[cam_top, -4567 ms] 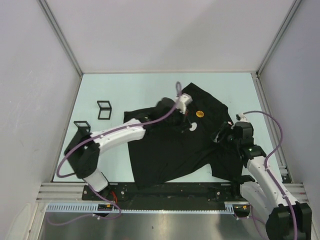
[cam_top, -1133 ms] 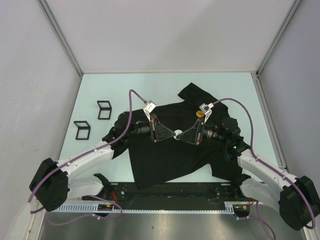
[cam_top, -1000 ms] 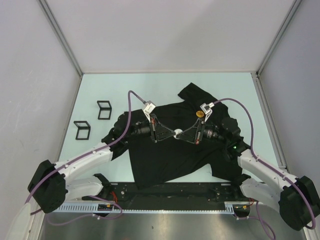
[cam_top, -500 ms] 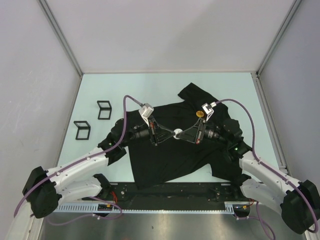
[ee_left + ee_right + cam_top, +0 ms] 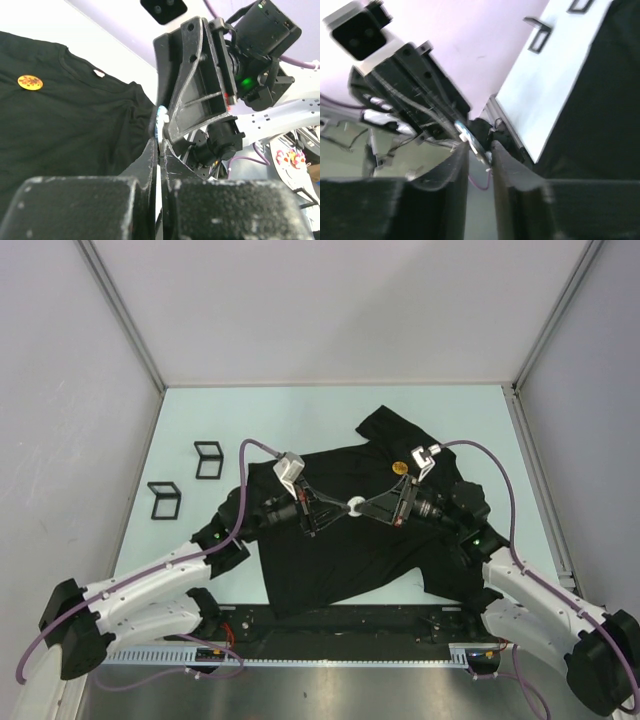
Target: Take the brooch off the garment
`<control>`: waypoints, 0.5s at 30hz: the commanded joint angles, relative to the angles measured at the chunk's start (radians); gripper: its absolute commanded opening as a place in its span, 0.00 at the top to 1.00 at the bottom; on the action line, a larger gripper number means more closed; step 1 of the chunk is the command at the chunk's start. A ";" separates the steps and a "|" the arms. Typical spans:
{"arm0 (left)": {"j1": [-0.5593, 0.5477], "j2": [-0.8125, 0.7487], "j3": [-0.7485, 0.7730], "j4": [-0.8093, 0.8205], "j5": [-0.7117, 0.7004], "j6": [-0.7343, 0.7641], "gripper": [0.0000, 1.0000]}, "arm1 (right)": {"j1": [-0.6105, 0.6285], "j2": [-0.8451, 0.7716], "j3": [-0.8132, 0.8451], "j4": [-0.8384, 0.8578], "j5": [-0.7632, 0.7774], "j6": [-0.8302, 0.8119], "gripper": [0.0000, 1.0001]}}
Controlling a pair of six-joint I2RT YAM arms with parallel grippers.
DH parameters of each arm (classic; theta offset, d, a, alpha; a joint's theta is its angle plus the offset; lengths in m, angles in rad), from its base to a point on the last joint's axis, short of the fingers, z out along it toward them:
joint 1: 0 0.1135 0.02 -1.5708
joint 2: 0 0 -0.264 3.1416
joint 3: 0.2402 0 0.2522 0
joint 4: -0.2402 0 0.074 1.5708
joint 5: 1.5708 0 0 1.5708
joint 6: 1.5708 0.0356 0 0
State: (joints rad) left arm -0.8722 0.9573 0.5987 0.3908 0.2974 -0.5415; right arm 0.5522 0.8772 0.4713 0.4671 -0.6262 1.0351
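1. The white brooch (image 5: 354, 505) — 4.6 s ago already held up in the left jaws — now sits between the left jaws and right jaws, the left clenched on it, the right opening around it.
2. The yellow brooch (image 5: 400, 467) remains pinned just beyond the right jaws.
3. Judgement: the white brooch is off — the cloth has let go.

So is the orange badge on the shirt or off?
On. The orange badge lies flat on the black shirt. The left end effector pinches a white disc instead, and the right end effector is opening around it.
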 commanded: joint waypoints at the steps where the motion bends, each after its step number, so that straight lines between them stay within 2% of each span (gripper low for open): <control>1: -0.011 -0.046 0.067 -0.139 -0.082 0.026 1.00 | -0.038 -0.027 -0.007 -0.079 0.111 -0.079 0.56; 4: 0.002 -0.028 0.099 -0.199 -0.093 0.017 1.00 | -0.040 -0.075 -0.007 -0.154 0.036 -0.182 0.41; 8: 0.016 -0.026 0.104 -0.230 -0.107 0.018 1.00 | -0.080 -0.177 -0.007 -0.257 -0.041 -0.305 0.29; 10: 0.021 -0.029 0.108 -0.260 -0.116 0.026 1.00 | -0.106 -0.222 0.000 -0.326 -0.043 -0.329 0.25; 15: 0.033 -0.034 0.144 -0.348 -0.174 0.054 1.00 | -0.193 -0.230 0.004 -0.418 -0.052 -0.365 0.24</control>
State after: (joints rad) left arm -0.8490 0.9432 0.6693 0.1169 0.1886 -0.5308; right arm 0.4099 0.6434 0.4557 0.1478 -0.6556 0.7422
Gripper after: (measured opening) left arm 0.008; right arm 0.759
